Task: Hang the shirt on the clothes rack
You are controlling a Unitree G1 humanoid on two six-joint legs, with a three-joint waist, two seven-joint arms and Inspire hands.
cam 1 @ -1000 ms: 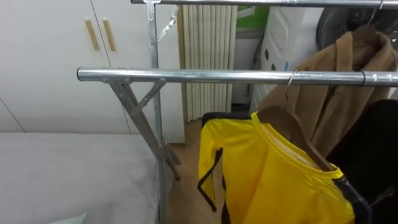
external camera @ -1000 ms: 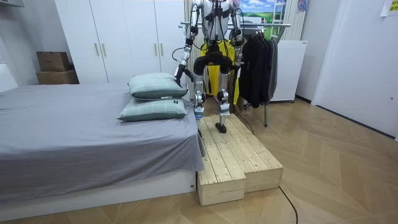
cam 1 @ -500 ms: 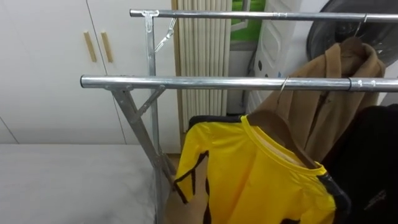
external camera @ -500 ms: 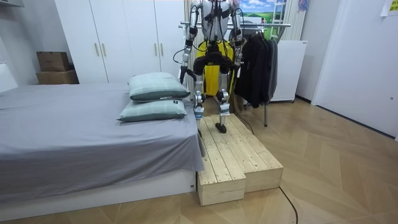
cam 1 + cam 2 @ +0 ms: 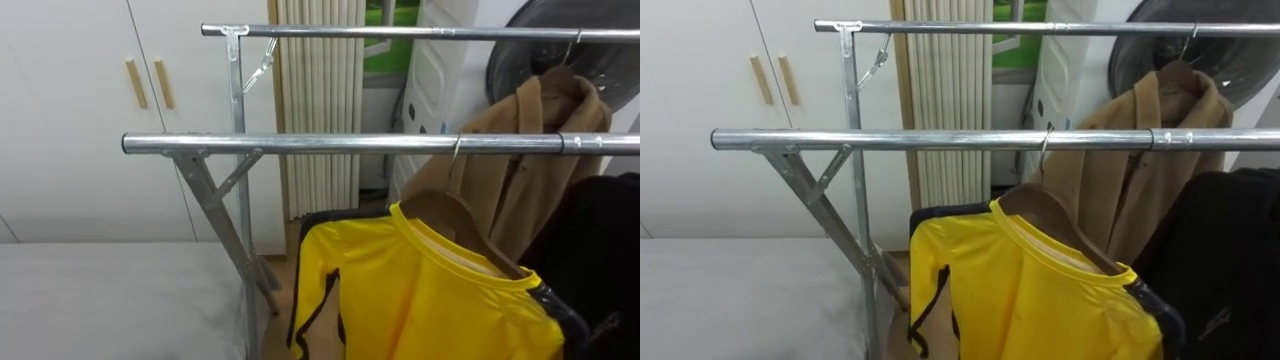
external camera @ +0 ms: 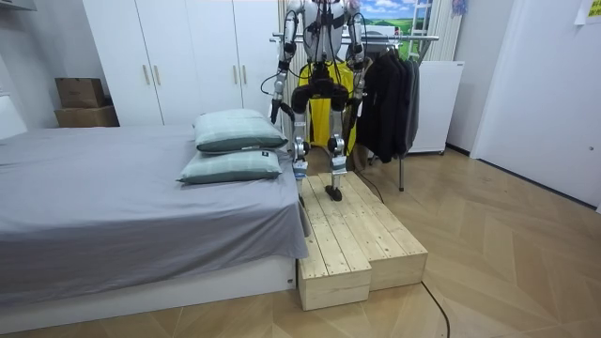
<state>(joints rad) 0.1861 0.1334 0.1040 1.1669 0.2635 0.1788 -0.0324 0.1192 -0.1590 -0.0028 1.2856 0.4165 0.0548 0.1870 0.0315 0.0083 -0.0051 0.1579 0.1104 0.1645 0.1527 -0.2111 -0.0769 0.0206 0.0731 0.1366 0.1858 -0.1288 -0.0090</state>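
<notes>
**Yellow shirt on the rail; hands down, ready to back away**

The yellow shirt (image 5: 420,300) hangs on its wooden hanger (image 5: 452,215), and the hanger's wire hook (image 5: 458,150) sits over the near rail (image 5: 330,144) of the metal rack. I can see no hand on it. The collar rests on the hanger's shoulders and the body of the shirt drops out of my eye views, so I judge the hanging step for this garment done and the release step the one in hand.

Behind it, a brown coat (image 5: 520,165) hangs from the far rail (image 5: 400,32). A black garment (image 5: 600,240) crowds the yellow shirt from my right and seems to touch its shoulder.

In the room view the robot stands on the wooden platform (image 6: 362,249) between the bed (image 6: 113,207) and the rack, facing the rack. Its left hand (image 6: 275,108) is low at its side and its right hand (image 6: 358,105) is close to the dark clothes. Both are too small there for me to tell whether the fingers are loose or closed.

For the next move I would confirm the hook is fully over the rail. Then I would keep both arms clear of the shirt and the black garment beside it, so nothing drags the hanger along. Any step back needs care, because the platform is narrow and the bed's edge is right beside it.
</notes>
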